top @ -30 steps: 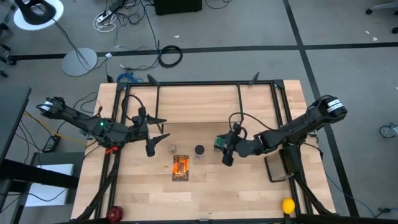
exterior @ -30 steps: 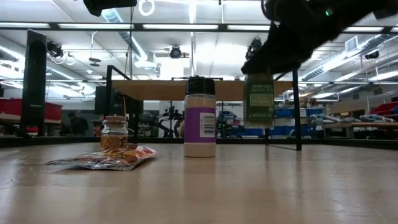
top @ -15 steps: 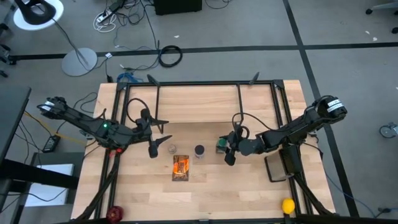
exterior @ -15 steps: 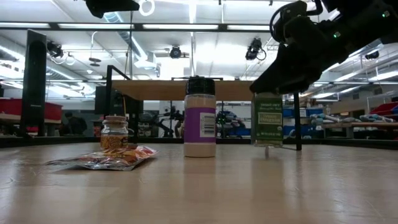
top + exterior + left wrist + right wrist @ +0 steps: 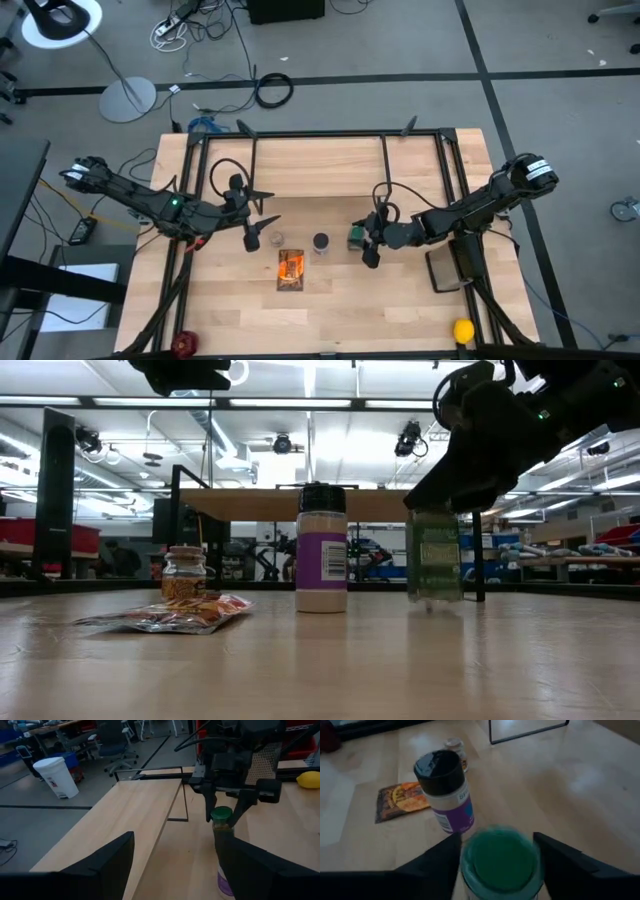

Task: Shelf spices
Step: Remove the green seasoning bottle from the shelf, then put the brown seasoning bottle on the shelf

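The green-lidded jar (image 5: 355, 237) (image 5: 434, 555) stands upright on its base on the table. My right gripper (image 5: 500, 865) (image 5: 222, 820) is open, one finger close on either side of the green lid (image 5: 500, 857). Left of the green-lidded jar stand the dark-lidded purple-labelled jar (image 5: 320, 242) (image 5: 322, 550) and the tiny pale-capped jar (image 5: 276, 238) (image 5: 184, 572). The brown-orange packet (image 5: 290, 269) (image 5: 165, 615) lies flat nearer the front. The shelf (image 5: 320, 165) (image 5: 260, 505) stands along the far side with nothing on its board. My left gripper (image 5: 250, 238) (image 5: 176, 837) hangs open in the air, left of the tiny jar.
A yellow ball (image 5: 463, 329) lies at the near right corner, and a red object (image 5: 187, 345) at the near left. A black-framed mesh bin stands under my right arm. Black frame rails (image 5: 170, 290) run along the table's sides.
My right gripper has come down with the green-lidded jar. The jar hung clear of the table a second ago and now stands on it, right of the purple-labelled jar.
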Robot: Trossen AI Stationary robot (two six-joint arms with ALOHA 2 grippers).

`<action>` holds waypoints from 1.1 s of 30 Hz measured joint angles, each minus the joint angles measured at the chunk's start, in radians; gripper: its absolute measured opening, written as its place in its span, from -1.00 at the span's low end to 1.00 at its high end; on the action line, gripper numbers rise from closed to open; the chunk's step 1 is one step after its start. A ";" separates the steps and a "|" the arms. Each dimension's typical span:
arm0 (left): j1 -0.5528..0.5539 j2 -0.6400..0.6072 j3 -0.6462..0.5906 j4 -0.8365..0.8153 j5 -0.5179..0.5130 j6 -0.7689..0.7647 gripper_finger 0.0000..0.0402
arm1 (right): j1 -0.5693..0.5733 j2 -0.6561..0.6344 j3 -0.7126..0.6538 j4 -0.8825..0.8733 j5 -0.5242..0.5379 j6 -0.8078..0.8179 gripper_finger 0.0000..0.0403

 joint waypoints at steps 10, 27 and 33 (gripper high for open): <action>0.000 0.000 0.000 0.000 0.000 -0.003 0.40 | 0.000 0.000 0.001 0.023 0.002 -0.005 0.51; 0.000 0.000 0.000 0.001 0.000 -0.008 0.40 | 0.004 0.000 0.096 0.147 0.024 -0.280 0.51; 0.000 0.000 0.000 0.001 0.000 -0.025 0.40 | -0.009 0.000 0.213 0.146 0.024 -0.451 0.51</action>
